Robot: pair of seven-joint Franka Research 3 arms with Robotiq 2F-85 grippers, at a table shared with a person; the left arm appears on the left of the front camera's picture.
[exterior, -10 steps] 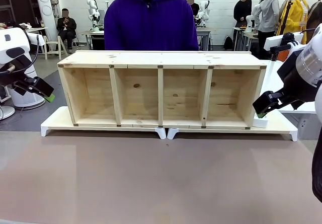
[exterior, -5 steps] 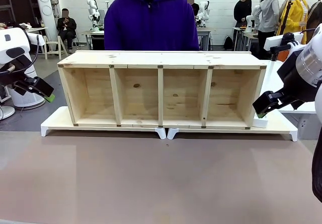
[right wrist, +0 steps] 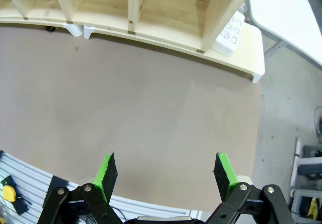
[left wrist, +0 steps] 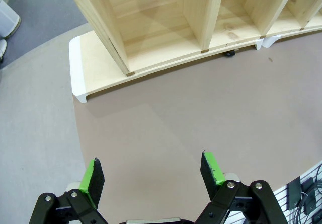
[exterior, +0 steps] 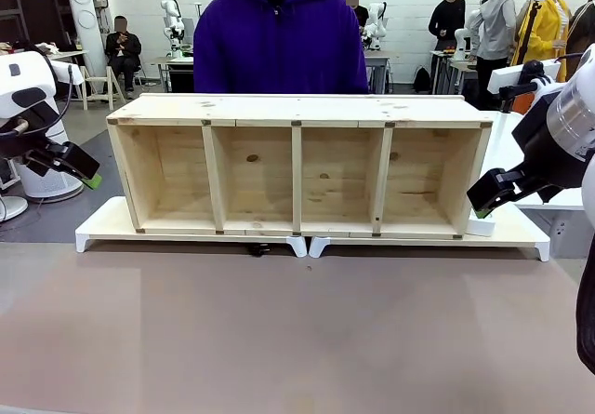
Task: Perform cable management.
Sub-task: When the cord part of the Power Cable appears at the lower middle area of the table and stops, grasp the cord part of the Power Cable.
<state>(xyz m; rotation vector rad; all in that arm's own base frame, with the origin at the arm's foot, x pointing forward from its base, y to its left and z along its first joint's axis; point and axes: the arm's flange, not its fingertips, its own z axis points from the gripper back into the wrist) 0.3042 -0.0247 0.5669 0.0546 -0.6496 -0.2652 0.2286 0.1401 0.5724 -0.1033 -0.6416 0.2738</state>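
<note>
The left gripper (exterior: 90,176) hangs at 9 o'clock from the wooden shelf (exterior: 297,112), off the table's (exterior: 297,340) edge. In the left wrist view its green pads (left wrist: 92,176) stand wide apart with nothing between them. The right gripper (exterior: 483,202) hangs at 3 o'clock from the shelf, its own pads (right wrist: 224,170) equally spread and empty.

Of the cable (exterior: 260,247), a small dark bit pokes out from under the white riser board (exterior: 102,228) at the shelf's 6 o'clock, just left of the gap between the two boards. The rest is hidden, presumably behind or beneath the shelf.

A thin power cord should be light and limp. It will likely sag and trail from any grip, and its smooth jacket may slide between the pads. The plug end is probably the firmest thing to pinch, or the cord just behind it. It lies low against the table and under the board's lip, so a flat, careful approach seems wise.

The left wrist view places that dark bit (left wrist: 230,53) at about 1 o'clock from its gripper (left wrist: 152,172). The right wrist view puts it (right wrist: 49,28) at 11 o'clock from its own gripper (right wrist: 165,171), and shows round sockets on the white power strip (right wrist: 229,32). The front view gives the strip as a plain block. The front view adds the person in a purple hoodie (exterior: 279,42) at the shelf's 12 o'clock.
</note>
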